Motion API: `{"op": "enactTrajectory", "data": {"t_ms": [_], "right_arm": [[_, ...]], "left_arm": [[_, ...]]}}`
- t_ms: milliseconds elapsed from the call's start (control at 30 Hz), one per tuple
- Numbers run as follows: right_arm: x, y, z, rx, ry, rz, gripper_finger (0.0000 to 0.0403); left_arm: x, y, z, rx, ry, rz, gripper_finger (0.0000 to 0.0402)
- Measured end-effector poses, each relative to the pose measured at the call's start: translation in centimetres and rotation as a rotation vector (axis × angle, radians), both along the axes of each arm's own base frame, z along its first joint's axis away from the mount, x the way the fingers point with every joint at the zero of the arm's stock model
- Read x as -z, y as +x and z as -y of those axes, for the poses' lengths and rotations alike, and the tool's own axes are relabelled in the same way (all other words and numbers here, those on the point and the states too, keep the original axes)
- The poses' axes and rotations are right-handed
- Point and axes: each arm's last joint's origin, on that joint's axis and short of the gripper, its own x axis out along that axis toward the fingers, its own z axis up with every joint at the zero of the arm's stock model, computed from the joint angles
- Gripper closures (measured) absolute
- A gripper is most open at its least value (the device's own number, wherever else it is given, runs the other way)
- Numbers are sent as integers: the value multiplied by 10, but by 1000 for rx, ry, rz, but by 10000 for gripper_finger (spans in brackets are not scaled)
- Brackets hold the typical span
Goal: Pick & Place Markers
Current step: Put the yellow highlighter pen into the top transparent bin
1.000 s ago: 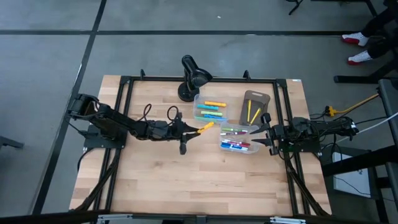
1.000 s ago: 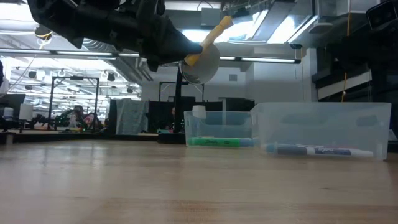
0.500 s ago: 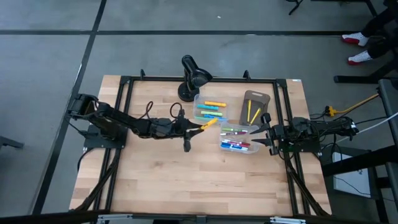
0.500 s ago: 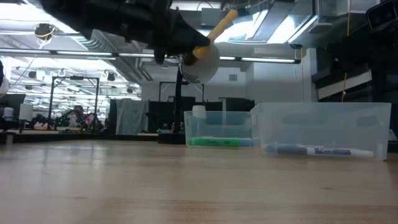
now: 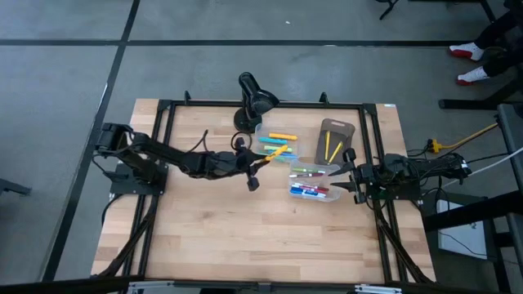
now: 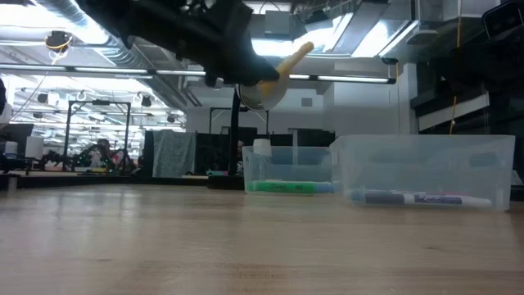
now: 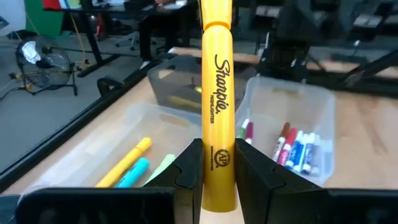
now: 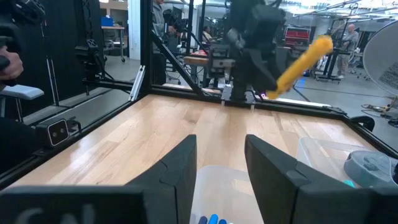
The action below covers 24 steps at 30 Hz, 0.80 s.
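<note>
Left gripper point(image 5: 255, 163), clamped on the tail of a yellow marker point(image 7: 217, 112) held high over the near rim of the clear bin point(image 5: 296, 144) of yellow, blue and green markers, could drop it outside if released while the tip overhangs the edge

Free room: bare bench point(image 5: 245, 233) in front of the bins.
Obstacles: two clear bins point(image 5: 315, 181), grey tray point(image 5: 334, 140), black lamp point(image 5: 253, 100) behind them.
</note>
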Motion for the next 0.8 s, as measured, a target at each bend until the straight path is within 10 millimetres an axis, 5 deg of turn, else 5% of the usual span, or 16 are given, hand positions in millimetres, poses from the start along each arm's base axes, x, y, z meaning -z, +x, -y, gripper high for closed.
{"op": "enactTrajectory", "data": {"t_ms": [333,800], "right_arm": [[0,0,0,0,0,0,267],[0,0,0,0,0,0,267]], "left_arm": [[31,28,-24,-47,82,-161,338],[35,65,-52,-145,293,-354,337]]}}
